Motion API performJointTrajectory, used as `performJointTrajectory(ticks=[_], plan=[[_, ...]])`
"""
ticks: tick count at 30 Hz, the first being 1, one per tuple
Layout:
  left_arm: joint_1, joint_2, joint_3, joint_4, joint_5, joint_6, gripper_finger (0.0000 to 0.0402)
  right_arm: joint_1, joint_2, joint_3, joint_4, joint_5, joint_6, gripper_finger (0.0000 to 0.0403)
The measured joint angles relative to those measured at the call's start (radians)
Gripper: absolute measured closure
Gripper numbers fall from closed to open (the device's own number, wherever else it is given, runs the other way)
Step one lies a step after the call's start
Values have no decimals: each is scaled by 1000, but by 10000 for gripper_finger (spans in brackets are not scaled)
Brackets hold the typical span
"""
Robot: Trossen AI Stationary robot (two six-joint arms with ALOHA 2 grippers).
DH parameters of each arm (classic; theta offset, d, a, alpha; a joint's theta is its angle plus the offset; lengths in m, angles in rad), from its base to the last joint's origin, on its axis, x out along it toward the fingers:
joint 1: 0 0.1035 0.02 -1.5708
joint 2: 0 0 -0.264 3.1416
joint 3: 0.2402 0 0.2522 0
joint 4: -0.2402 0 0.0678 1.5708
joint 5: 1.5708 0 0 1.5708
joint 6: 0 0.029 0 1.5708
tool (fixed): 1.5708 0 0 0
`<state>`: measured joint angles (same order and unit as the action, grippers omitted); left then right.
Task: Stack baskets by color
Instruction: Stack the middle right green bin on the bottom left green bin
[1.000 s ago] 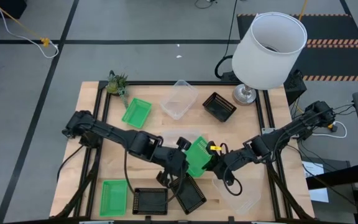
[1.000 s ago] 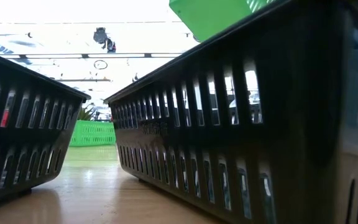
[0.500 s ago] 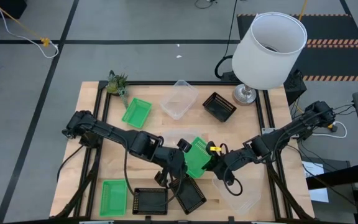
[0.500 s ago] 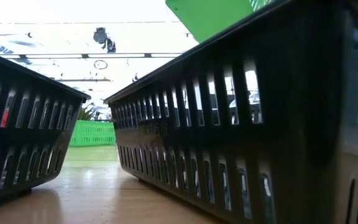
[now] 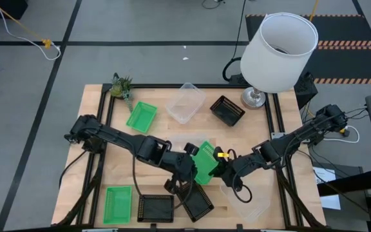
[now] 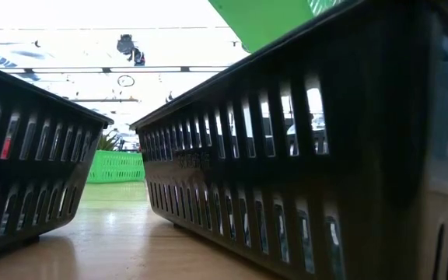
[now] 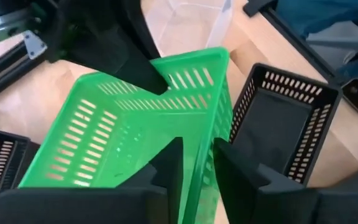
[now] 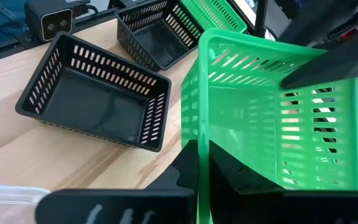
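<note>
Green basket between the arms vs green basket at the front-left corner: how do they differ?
The held green basket is lifted and tilted on edge; the corner green basket lies flat on the table. The left tool and right tool each straddle a wall of the held one; nothing touches the corner one. Both are bright green, slotted and empty.

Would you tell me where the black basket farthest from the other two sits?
In the high view, the black basket sits at the table's far right, beside the lamp base, right of a clear basket.
</note>
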<state>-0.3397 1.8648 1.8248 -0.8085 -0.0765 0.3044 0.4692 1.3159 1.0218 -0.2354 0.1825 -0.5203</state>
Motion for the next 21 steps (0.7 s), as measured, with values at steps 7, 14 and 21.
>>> performJointTrajectory(ticks=[7, 14, 21], plan=[[-7, -1, 0, -6, 6, 75, 373, 0, 0, 0, 0, 2, -2, 396], [-31, -1, 0, -22, 0, 54, 390, 19, 0, 0, 57, 29, 9, 360], [-101, -1, 0, -84, -100, -80, 394, 96, -22, 1, 266, 55, 70, 271]])
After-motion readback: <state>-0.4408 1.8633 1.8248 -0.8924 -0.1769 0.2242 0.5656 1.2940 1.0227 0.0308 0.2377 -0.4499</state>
